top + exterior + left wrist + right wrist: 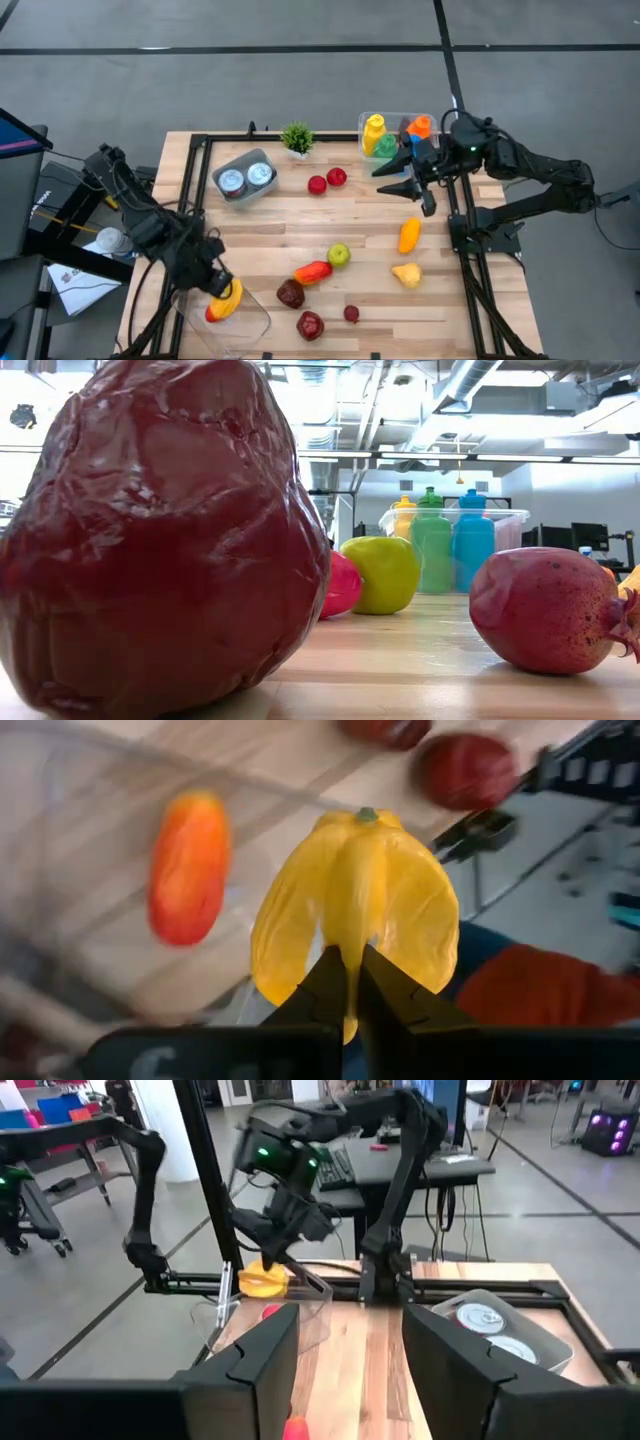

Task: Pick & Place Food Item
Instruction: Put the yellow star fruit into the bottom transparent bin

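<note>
At the near left corner of the wooden table point(300, 225), a yellow star-fruit-like toy fruit point(229, 298) is pinched between the pressed-together fingers of the left gripper point(218, 287) and held over a clear plastic container point(245, 325). An orange-red toy fruit point(212, 312) is seen just beside it inside that container. Along the near edge, a dark red pomegranate point(310, 325) and a small red fruit point(351, 313) are found, with a brown-red fruit point(290, 293) just behind them. Toward the middle, a red-orange pepper point(312, 272) lies touching or nearly touching a green apple point(339, 255), and a yellow pear point(406, 274) and an orange fruit point(409, 235) lie nearer the right side. Farther back, two red fruits point(326, 181), a tray of cans point(244, 179) and a small green plant point(296, 138) are seen. The right gripper point(404, 175) hangs near the far right corner with its fingers spread apart, beside a clear bin of coloured bottles point(385, 135).
</note>
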`<state>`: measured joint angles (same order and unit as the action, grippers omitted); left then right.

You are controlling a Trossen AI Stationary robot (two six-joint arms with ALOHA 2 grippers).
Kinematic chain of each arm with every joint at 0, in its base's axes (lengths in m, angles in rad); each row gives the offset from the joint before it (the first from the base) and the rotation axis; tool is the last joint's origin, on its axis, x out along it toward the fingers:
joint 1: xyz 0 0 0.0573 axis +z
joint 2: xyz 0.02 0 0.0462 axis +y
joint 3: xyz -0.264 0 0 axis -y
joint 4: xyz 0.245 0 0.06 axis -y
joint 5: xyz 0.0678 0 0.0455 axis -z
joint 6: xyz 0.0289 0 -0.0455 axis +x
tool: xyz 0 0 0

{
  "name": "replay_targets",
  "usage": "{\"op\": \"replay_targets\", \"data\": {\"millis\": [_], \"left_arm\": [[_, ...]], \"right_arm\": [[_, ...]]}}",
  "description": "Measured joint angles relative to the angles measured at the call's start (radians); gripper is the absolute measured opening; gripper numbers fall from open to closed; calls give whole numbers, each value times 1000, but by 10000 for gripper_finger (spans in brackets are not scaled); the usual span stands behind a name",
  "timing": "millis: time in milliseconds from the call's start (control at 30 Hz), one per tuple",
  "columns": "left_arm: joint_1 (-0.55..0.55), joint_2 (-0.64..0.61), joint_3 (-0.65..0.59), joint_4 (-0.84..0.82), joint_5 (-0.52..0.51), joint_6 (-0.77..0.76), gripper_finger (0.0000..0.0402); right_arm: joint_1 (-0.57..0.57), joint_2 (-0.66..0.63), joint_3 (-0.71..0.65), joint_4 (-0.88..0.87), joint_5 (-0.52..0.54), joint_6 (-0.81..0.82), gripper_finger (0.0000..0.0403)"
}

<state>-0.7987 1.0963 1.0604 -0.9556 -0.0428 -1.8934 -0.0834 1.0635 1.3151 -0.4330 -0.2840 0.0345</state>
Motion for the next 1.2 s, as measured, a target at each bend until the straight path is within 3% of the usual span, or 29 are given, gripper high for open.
{"op": "replay_targets", "data": {"millis": [200,333,467,867,1200], "left_arm": [[-75,118,79,-223,65,-203,1],[-116,195,79,-289,186,-229,2],[-133,252,78,-317,201,-227,7],[-126,374,77,-407,190,18,12],[-112,418,77,-344,172,130,23]], "right_arm": [[0,38,0,-4,-1,15,170],[0,57,0,-18,-2,18,170],[0,57,0,-29,-3,19,170],[0,49,0,-30,-3,20,170],[10,49,0,-31,-3,48,170]]}}
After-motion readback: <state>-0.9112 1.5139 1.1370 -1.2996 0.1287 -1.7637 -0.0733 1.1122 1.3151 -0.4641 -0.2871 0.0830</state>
